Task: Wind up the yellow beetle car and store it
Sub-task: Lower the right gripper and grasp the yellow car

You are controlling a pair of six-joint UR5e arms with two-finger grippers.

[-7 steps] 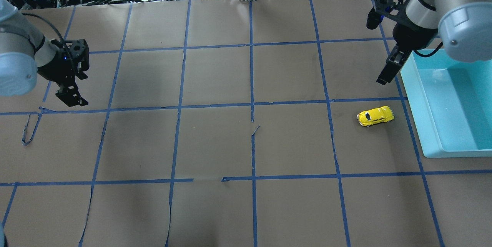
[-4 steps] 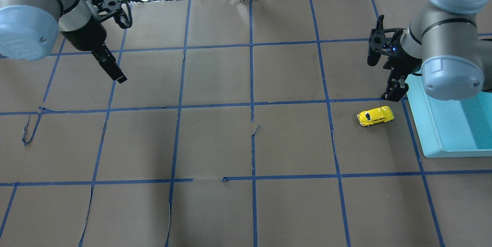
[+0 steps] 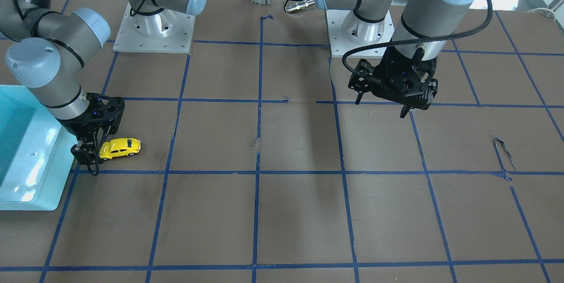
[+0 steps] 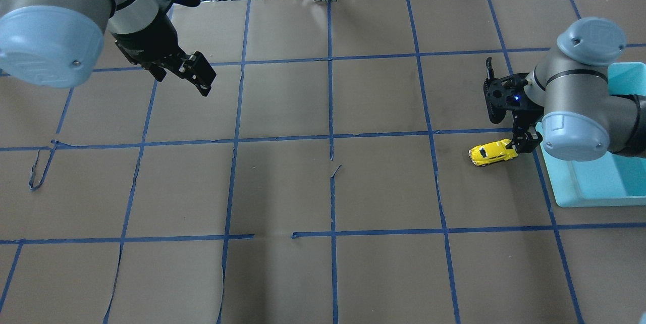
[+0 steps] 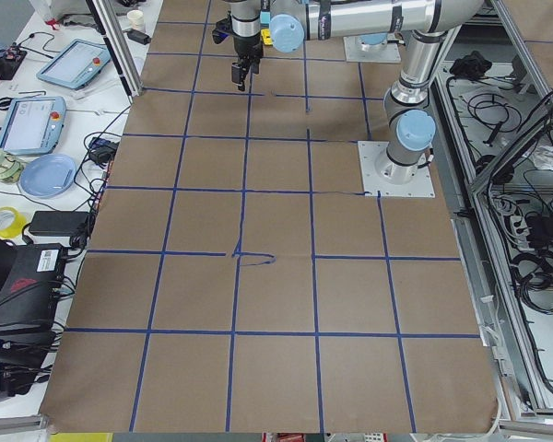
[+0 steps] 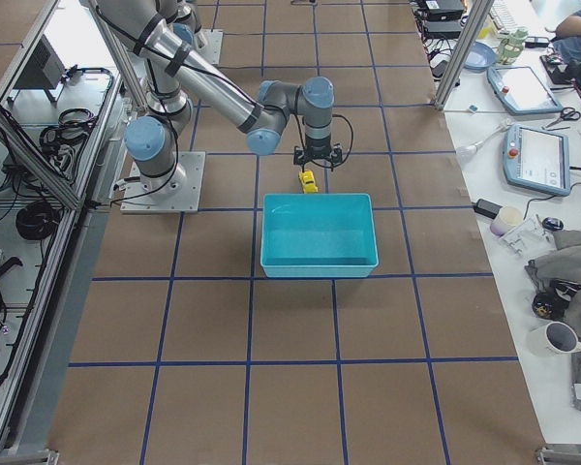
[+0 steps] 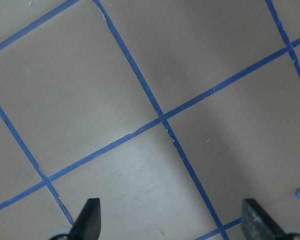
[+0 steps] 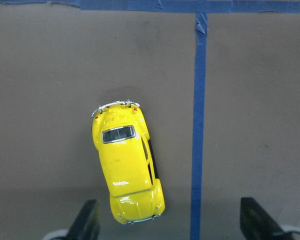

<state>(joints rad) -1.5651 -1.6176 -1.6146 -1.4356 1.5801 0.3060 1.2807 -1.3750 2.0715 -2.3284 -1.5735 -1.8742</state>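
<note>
The yellow beetle car [image 4: 492, 153] stands on its wheels on the brown table, just left of the teal bin [image 4: 590, 185]. It also shows in the front view [image 3: 121, 147] and the right side view [image 6: 309, 180]. My right gripper [image 4: 524, 143] is low over the car's bin-side end, open. In the right wrist view the car [image 8: 127, 167] lies lengthwise, one end reaching between the spread fingertips [image 8: 88, 219], nearer the left one, not gripped. My left gripper [image 4: 199, 77] hangs open and empty above the table's far left; its wrist view shows only paper and tape between the fingertips [image 7: 91, 215].
The teal bin [image 3: 26, 177] is open-topped and looks empty in the right side view [image 6: 320, 232]. Blue tape lines cross the brown paper, with a loose tape curl [image 4: 38, 167] at the left. Cables, a plate and cups lie beyond the far edge.
My right gripper has come down from beside the bin's far corner to the car's end. My left arm has swung up and toward the table's middle. The car has not moved.
</note>
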